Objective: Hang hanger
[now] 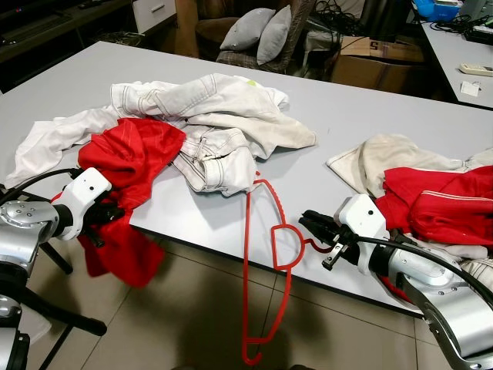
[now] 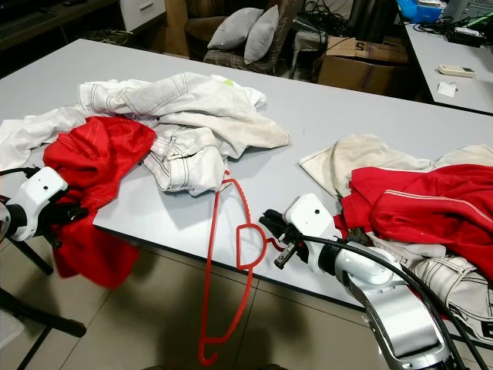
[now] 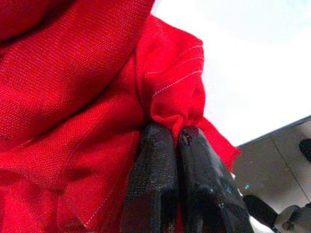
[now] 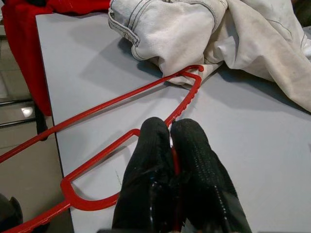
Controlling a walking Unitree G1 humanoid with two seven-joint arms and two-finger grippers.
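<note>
Red plastic hanger (image 1: pixel 266 262) lies half on the grey table (image 1: pixel 323 116), one shoulder end touching the white jeans (image 1: pixel 219 158), the rest tilting off the near edge toward the tiled floor (image 1: pixel 192 316). Right gripper (image 1: pixel 314 225) is clamped on the hanger near its hook; wrist view shows both fingers (image 4: pixel 155 160) pinched tight on the thin red bar. Left gripper (image 1: pixel 104 216) is closed on a fold of the red garment (image 1: pixel 127 166) hanging over the table's edge. Second pile of red and cream clothes (image 1: pixel 431 193) sits by the right arm.

Hanger looks light, stiff, thin and smooth, so it probably pivots in a pinch. Best hold is by the hook neck, roughly where it's gripped now. Garment is soft and limp and will sag.
</note>
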